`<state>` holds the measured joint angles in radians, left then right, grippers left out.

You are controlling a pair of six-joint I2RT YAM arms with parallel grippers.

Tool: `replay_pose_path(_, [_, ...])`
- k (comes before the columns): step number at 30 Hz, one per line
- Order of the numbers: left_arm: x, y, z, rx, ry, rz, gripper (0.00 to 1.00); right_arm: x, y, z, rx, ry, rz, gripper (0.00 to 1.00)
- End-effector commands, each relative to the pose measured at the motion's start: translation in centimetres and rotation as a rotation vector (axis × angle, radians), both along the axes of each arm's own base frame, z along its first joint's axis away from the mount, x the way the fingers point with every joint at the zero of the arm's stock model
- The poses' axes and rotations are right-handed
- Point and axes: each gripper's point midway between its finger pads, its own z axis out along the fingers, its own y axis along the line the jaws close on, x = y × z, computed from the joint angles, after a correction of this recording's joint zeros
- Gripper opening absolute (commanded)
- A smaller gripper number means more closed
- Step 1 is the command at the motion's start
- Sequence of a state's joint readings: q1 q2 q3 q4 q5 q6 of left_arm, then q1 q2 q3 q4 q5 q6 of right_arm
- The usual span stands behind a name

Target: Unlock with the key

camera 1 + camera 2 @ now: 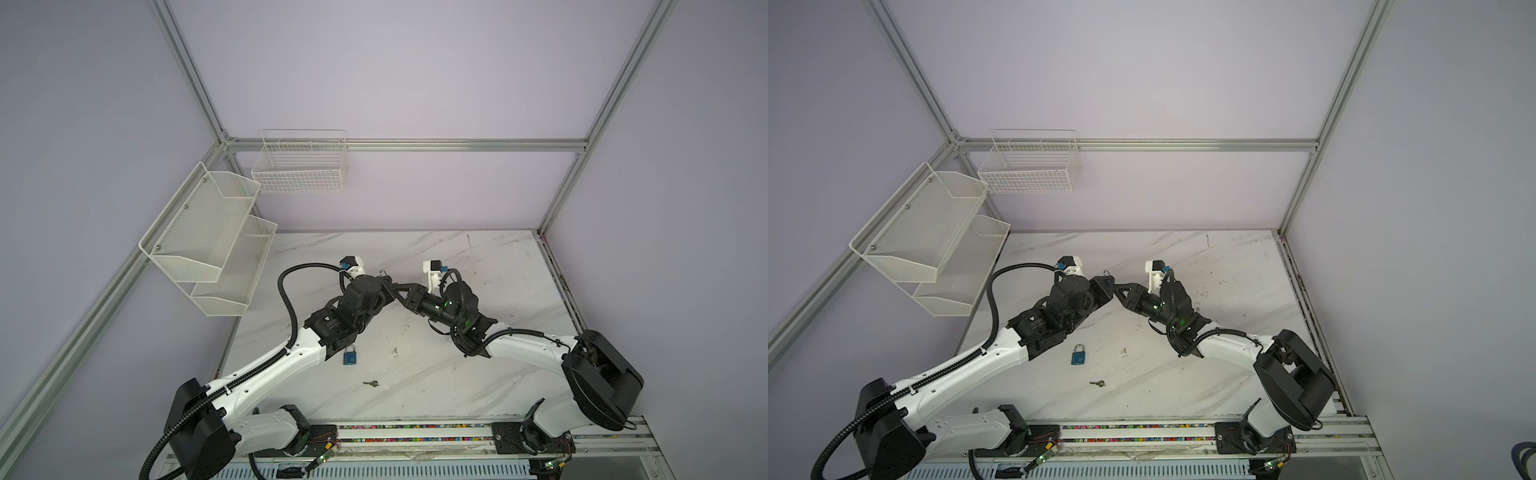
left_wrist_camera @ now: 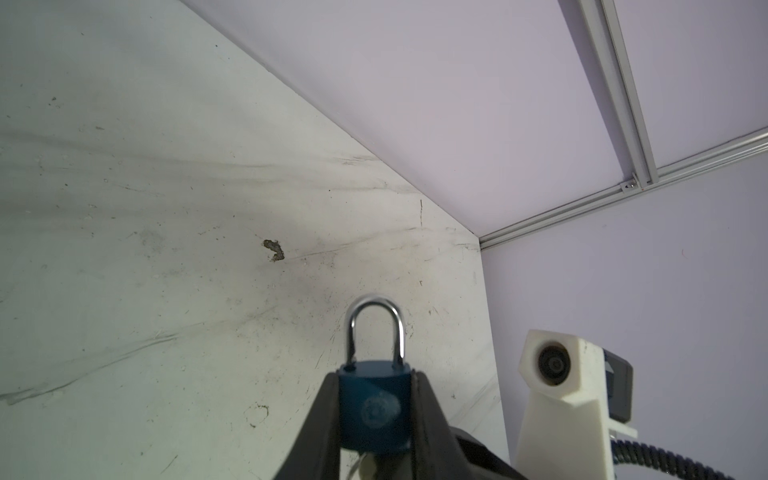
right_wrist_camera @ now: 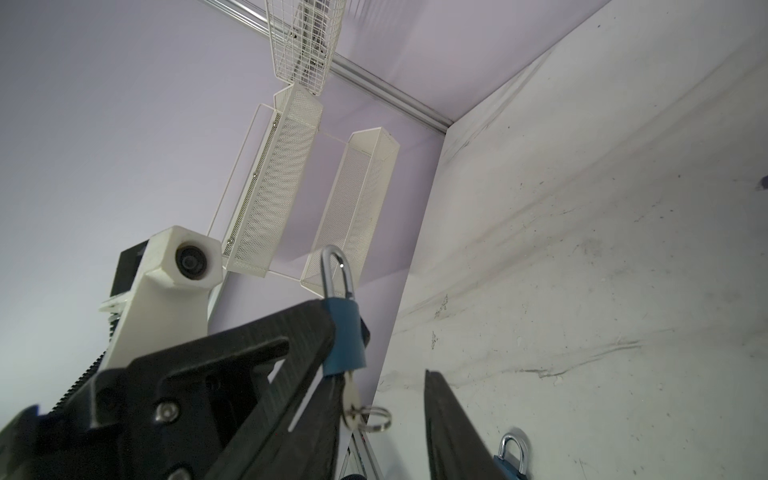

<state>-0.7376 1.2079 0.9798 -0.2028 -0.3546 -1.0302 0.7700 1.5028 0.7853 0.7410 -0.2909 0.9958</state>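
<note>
The blue padlock (image 2: 374, 411) is pinched by its sides in my left gripper (image 2: 374, 376), raised over the marble table (image 1: 478, 374), one shackle leg seemingly lifted out of the body. The key (image 3: 352, 395) sticks in its underside, ring dangling. My right gripper (image 1: 399, 291) stands parted just beside that key, gripping nothing. A second padlock (image 1: 350, 356) and spare key (image 1: 371, 383) lie on the table by my left arm.

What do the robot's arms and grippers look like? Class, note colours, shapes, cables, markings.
The left arm and right arm have white shells and black joints. A black ribbed cable hose runs along the left arm. The left gripper and right gripper have black tapered fingers. Green lights dot the right wrist.
</note>
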Motion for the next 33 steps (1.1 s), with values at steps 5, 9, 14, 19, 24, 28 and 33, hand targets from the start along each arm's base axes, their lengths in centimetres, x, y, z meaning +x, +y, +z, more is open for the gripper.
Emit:
replay_pose_path(5, [0.3,1.3,3.6,0.208,-0.156,-0.128,0.00,1.1,-2.7,2.2,-0.121,-0.112,-0.087,0.47])
replay_pose_path(9, [0.4,1.6,3.4,0.350,-0.208,-0.180,0.00,2.1,-3.8,2.3,-0.178,-0.123,-0.099,0.49])
replay_pose_path(14, [0.2,0.5,2.7,0.479,-0.337,-0.291,0.00,3.3,-4.8,2.9,-0.202,-0.144,-0.063,0.50])
replay_pose_path(19, [-0.1,0.1,2.3,0.530,-0.462,-0.330,0.00,3.4,-5.8,4.4,-0.297,-0.208,-0.080,0.54])
replay_pose_path(24, [-0.7,-1.0,2.4,0.549,-0.590,-0.385,0.00,2.7,-5.5,6.1,-0.352,-0.247,-0.013,0.56])
replay_pose_path(28, [-1.4,-1.6,2.4,0.551,-0.684,-0.422,0.00,2.5,-5.5,6.9,-0.453,-0.265,0.033,0.57])
replay_pose_path(33, [-1.9,-1.5,2.2,0.574,-0.750,-0.425,0.00,2.6,-5.2,6.5,-0.558,-0.250,0.087,0.58])
